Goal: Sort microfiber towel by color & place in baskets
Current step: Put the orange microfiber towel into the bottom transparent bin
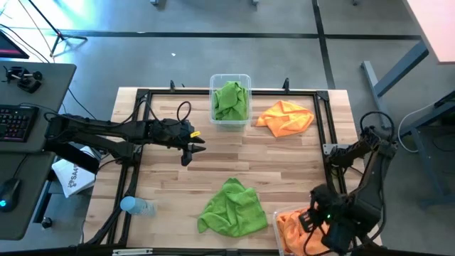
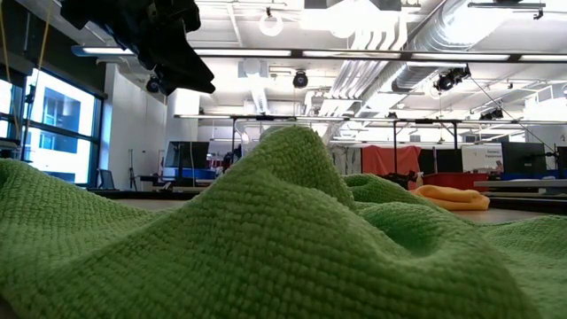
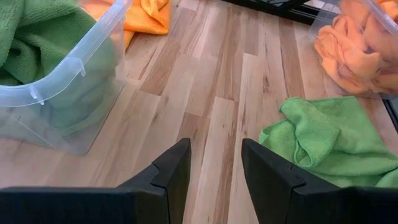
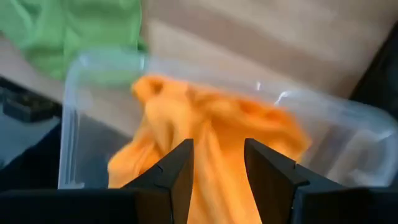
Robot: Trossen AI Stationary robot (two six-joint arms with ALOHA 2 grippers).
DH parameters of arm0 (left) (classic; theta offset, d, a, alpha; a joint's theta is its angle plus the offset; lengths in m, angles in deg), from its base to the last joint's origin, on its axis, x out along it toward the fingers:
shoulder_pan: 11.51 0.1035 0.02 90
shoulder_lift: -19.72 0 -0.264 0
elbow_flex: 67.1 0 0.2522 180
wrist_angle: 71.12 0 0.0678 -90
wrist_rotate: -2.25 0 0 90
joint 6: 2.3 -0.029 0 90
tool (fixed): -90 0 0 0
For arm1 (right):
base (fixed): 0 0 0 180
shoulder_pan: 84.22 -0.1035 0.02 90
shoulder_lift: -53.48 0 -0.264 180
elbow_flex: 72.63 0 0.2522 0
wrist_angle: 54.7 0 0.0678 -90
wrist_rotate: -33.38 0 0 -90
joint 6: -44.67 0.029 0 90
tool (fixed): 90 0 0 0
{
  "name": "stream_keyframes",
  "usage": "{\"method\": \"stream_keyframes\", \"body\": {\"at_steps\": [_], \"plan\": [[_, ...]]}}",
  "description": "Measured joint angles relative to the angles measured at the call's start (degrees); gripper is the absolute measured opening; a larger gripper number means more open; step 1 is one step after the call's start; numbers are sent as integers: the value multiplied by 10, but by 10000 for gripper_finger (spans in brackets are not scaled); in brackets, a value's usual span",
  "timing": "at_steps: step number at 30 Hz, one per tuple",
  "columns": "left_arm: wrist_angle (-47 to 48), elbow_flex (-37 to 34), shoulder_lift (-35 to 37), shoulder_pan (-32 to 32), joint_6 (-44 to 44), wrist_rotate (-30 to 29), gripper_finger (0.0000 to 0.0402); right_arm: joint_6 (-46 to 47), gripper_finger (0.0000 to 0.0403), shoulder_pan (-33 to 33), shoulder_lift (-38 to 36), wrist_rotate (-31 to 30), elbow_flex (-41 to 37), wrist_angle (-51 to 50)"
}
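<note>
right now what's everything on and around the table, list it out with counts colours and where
green towels: one loose bunch on the table's near middle; more in the far basket
orange towels: one loose bunch at the far right of the table; more in the near right basket
baskets: two, clear plastic; one at the far edge, centre, one at the near right corner
bottle: one, blue-capped, lying at the near left edge
white bag: one, off the table's left side
keyboard and mouse: black, on the desk at far left
left gripper: fingers open, empty, over the table's left centre
right gripper: above the orange basket, fingers apart, holding nothing
</note>
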Motion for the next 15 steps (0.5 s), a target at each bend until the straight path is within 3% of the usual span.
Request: {"method": "stream_keyframes", "body": {"at_steps": [3,9,15], "plan": [[0,0,0,0,-4,-2,133,-4,138,0,-2,-47,21,-56],[1,0,-1,0,-6,-2,133,-49,138,29,-13,-209,-16,-51],[-1,0,-1,0,-14,-3,133,-107,138,102,-13,-169,-86,-51]]}}
